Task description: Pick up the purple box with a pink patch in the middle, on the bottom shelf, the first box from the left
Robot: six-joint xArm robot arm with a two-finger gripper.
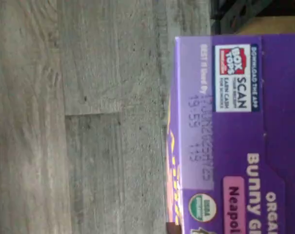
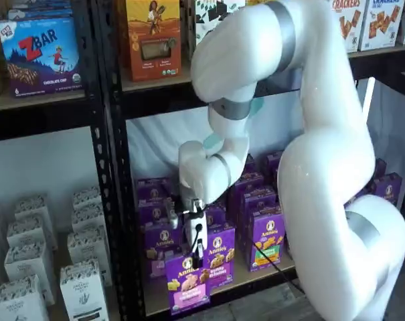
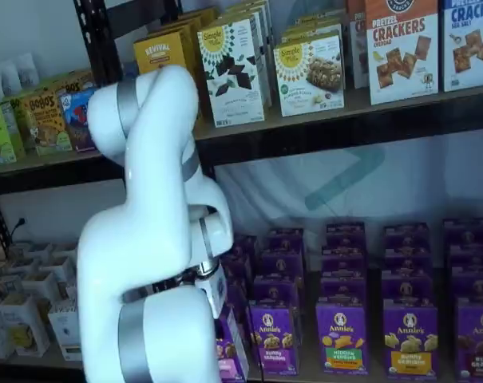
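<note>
Grey wood-look flooring (image 1: 88, 122) lies under the purple box (image 2: 187, 284), which hangs clear of the bottom shelf (image 2: 256, 279), out in front of the other purple cartons (image 2: 266, 234). On its top edge the gripper (image 2: 197, 257) is clamped shut, fingers pointing down.

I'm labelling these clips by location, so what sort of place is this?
Probably a mock grocery aisle or stockroom test area: black metal shelving stocked with rows of retail snack cartons, such as cracker boxes, and a white robot arm lifting the purple box.
</note>
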